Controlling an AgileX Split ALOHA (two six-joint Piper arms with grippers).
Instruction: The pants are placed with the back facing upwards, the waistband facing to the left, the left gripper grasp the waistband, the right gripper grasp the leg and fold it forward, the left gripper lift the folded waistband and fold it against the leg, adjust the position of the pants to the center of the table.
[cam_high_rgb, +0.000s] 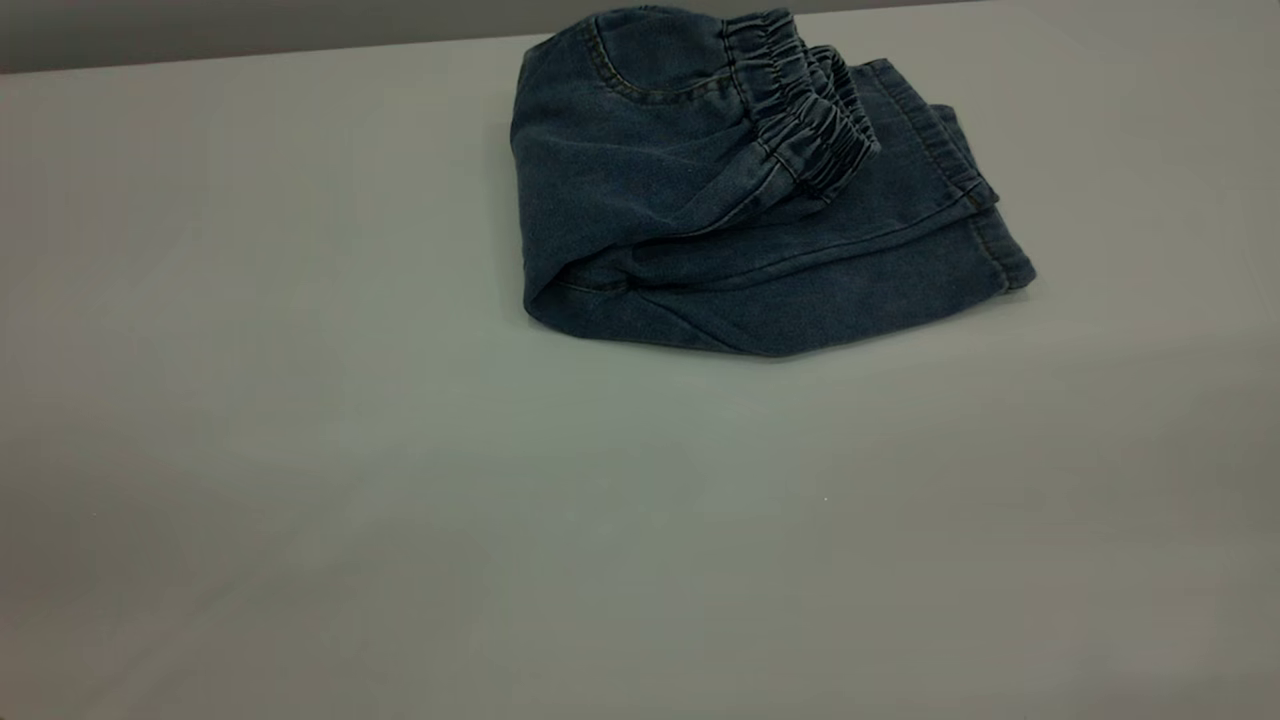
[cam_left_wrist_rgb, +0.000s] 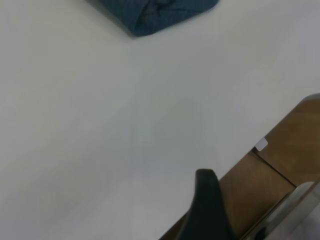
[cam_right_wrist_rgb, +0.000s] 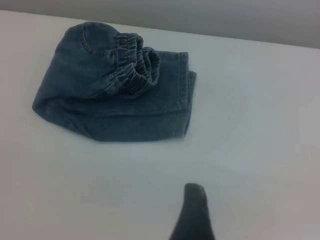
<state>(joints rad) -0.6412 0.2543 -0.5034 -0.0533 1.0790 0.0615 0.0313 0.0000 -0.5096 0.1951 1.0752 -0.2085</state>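
One folded bundle of faded blue denim pants (cam_high_rgb: 740, 200) is lying on the white table (cam_high_rgb: 300, 450); we are seeing both black claws empty, their openings unclear.

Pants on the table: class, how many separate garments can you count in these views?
1. The pants lie folded on the far side of the table, right of its middle in the exterior view, the waistband on top. Anything tucked inside the fold would be hidden.

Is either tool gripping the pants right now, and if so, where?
Nothing is held. The folded pants lie free on the table; the left tool and right tool are both off the fabric.
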